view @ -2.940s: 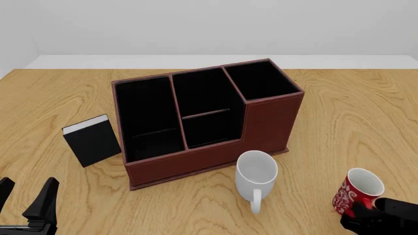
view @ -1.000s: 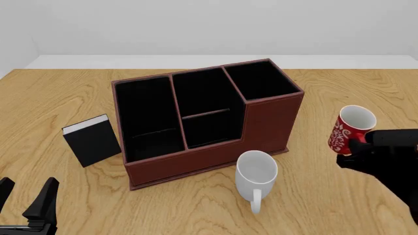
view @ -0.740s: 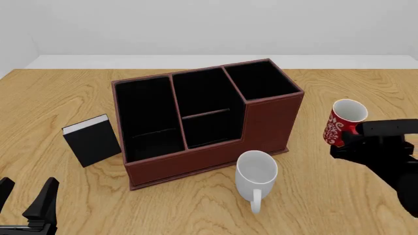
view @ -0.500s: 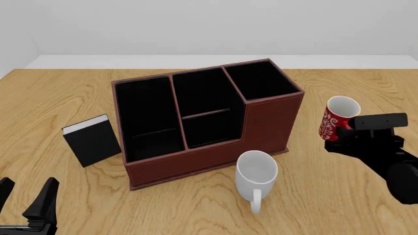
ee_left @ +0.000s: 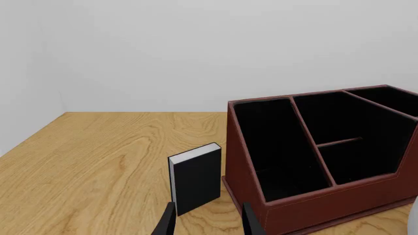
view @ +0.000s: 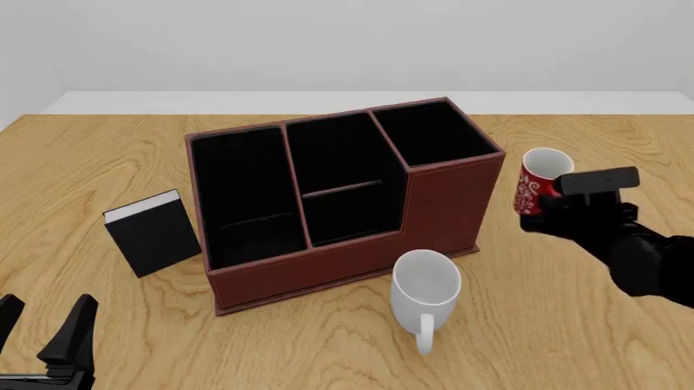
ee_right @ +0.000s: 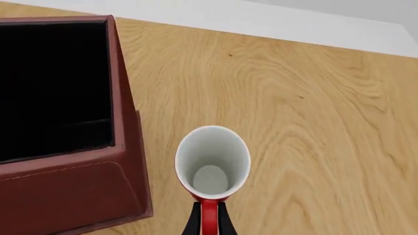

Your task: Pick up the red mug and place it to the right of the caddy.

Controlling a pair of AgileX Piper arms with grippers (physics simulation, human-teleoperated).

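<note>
The red mug [view: 538, 180] sits in your right gripper [view: 555, 203], held by its handle, and in the front view it hangs just beside the right end of the caddy [view: 336, 195], next to the tall compartment. It looks lifted clear of the table [view: 564, 317]. Over the last few seconds you have carried it up from the near right corner of the table and steadily inward toward the caddy, so the transport is nearly done. What I judge is left is lowering it and letting go. The plain white mug [view: 425, 291] stands in front of the caddy, untouched and out of your path. The left gripper [view: 44, 337] waits at the near left edge with its fingers spread, holding nothing, and has not moved. The black book [view: 153, 232] stands left of the caddy.

In the left wrist view, you see the black book [ee_left: 195, 178] just beyond the parted fingertips [ee_left: 168, 223], with the caddy [ee_left: 320, 156] beside it.

In the right wrist view, the red mug [ee_right: 212, 164] is upright, its white inside facing the camera, and the fingers are pinched on the red handle. The caddy [ee_right: 72, 147] wall is close beside it, with a narrow strip of bare wood between. Come straight down so the mug does not nudge that wall.
</note>
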